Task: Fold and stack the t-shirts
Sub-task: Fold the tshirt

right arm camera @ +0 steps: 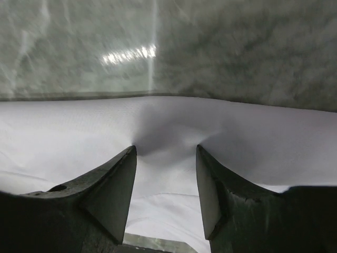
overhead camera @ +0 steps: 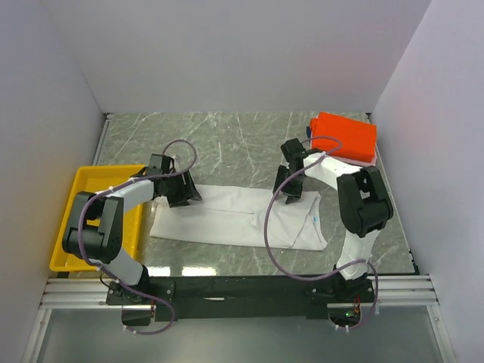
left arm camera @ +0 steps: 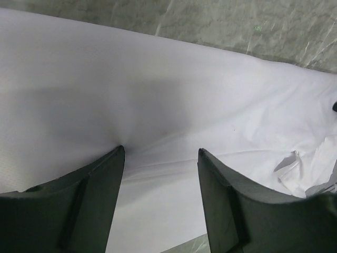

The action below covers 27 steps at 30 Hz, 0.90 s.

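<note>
A large white t-shirt (overhead camera: 234, 219) lies flat in a long band across the middle of the table, its small light-blue neck label (overhead camera: 312, 219) near the right end. My left gripper (overhead camera: 181, 190) stands open on the shirt's far left edge. In the left wrist view its fingertips (left arm camera: 120, 153) press into the white cloth (left arm camera: 158, 95). Also open, my right gripper (overhead camera: 292, 190) rests on the far edge further right, its tips dimpling the cloth (right arm camera: 168, 121). Folded t-shirts are stacked at the back right, with an orange-red one (overhead camera: 345, 134) on top and pink and blue edges showing beneath.
A yellow plastic tray (overhead camera: 85, 181) sits at the table's left side, under the left arm. Grey marble tabletop (overhead camera: 227, 140) shows behind the shirt. White walls close in the left, back and right. Purple cables loop from both arms.
</note>
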Motion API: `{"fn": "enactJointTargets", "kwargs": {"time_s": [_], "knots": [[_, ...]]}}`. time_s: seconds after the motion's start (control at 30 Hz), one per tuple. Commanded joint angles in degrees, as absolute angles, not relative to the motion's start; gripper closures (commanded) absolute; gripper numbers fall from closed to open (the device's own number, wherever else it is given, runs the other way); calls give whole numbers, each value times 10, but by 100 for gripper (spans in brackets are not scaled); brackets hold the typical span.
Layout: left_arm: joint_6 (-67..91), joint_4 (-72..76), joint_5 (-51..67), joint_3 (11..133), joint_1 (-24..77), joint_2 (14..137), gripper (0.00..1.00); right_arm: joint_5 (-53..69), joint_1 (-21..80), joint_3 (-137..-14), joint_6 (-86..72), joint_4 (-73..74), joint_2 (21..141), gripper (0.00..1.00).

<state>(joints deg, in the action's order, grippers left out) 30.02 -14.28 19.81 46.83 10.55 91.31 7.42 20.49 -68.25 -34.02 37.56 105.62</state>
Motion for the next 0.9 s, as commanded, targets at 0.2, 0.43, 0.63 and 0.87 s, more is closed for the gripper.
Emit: {"fn": "enactJointTargets", "kwargs": {"time_s": [0.2,0.43,0.63,0.87], "knots": [[345,-204,101,415,111,844,35,33,208,-832,-343,383,1171,44],[386,-213,68,374,113,766,34,24,209,-1029,-329,457,1296,44],[375,-191,111,360,120,699,34,36,209,-1188,-331,487,1365,44],[346,-207,72,384,120,681,32,83,208,-1191,-334,449,1334,44]]}}
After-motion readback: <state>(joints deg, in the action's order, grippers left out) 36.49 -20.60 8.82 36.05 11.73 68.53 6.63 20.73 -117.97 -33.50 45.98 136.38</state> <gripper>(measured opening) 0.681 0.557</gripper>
